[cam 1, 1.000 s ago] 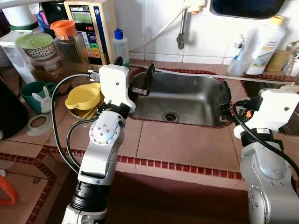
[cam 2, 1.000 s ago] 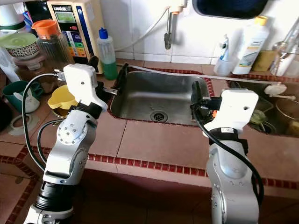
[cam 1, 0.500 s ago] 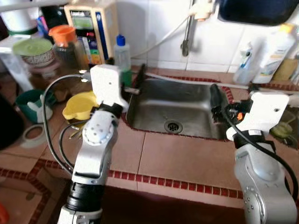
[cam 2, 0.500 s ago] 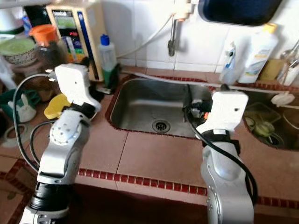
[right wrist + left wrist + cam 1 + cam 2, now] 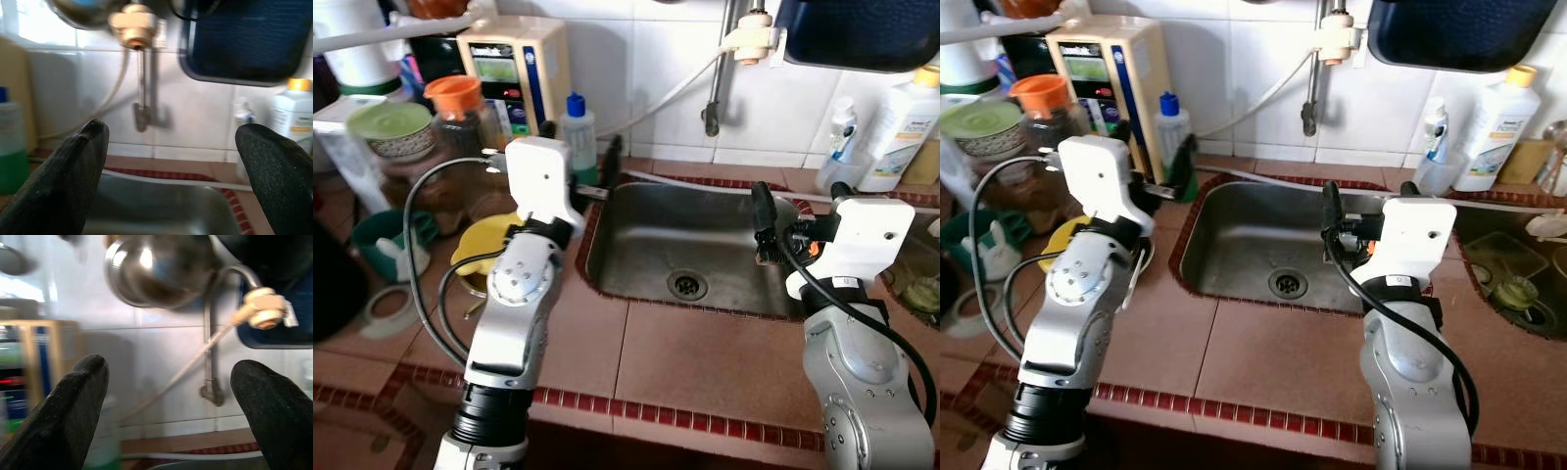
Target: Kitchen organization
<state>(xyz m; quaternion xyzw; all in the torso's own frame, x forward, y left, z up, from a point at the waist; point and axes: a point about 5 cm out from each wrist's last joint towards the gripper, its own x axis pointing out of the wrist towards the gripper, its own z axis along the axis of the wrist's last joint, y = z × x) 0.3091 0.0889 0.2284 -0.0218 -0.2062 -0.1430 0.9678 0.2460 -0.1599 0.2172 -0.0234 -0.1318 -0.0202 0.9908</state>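
The steel sink (image 5: 715,230) sits empty in the tiled counter, its drain (image 5: 687,285) bare. My left gripper (image 5: 579,147) hovers open over the sink's left rim, close to a green bottle with a blue cap (image 5: 576,132); nothing is between its fingers (image 5: 73,401). My right gripper (image 5: 801,208) is open and empty above the sink's right end, facing the faucet (image 5: 141,83). A yellow bowl (image 5: 481,247) lies on the counter left of my left arm.
Left counter: beige water unit (image 5: 514,70), orange-lidded jar (image 5: 455,110), green bowl (image 5: 389,122), teal mug (image 5: 384,235). A white bottle (image 5: 901,122) and small clear bottle (image 5: 837,147) stand at the back right. Dark blue tray (image 5: 862,34) hangs above. Second basin (image 5: 1508,279) at right.
The camera has tilted up and shifted, so more wall and faucet show. Both grippers stay open and empty over the sink ends.
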